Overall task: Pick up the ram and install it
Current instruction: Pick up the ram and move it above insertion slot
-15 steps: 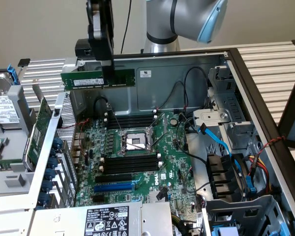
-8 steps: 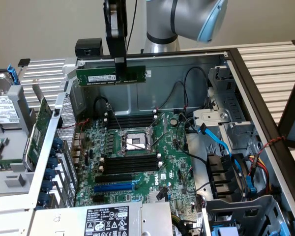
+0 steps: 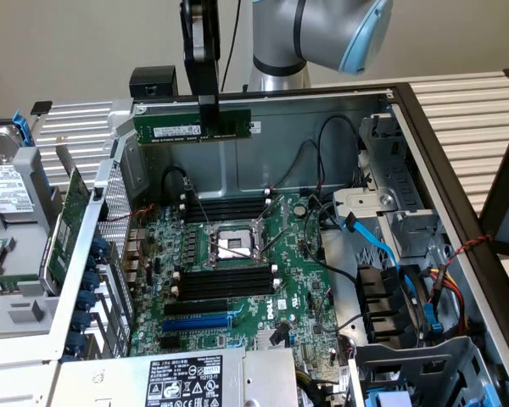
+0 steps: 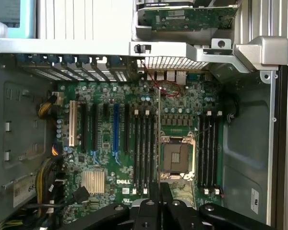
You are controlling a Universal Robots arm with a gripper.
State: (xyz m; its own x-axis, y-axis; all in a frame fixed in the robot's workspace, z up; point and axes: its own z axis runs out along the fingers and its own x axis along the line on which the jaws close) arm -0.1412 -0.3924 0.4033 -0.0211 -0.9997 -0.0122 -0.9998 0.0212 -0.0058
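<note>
Your black two-fingered gripper is clamped on the ram, a long, narrow green circuit-board stick with black chips and a small white sticker. The fingers pinch its upper edge a little off the middle, toward the exterior view's right. The stick hangs level, lengthwise across that view. It overlaps the far rim of the open grey metal computer case, and you cannot tell whether it touches that rim.

Take the square silver processor socket on the green motherboard as your dial's centre. The ram then sits at about eleven o'clock, well clear of the board. Two banks of long black memory slots with white end clips flank the socket: one bank at twelve o'clock, the other at six. A broader green expansion card stands at nine o'clock, beyond the case wall.

In the wrist view your gripper hangs over the motherboard, with the socket just beside its fingertips.
</note>
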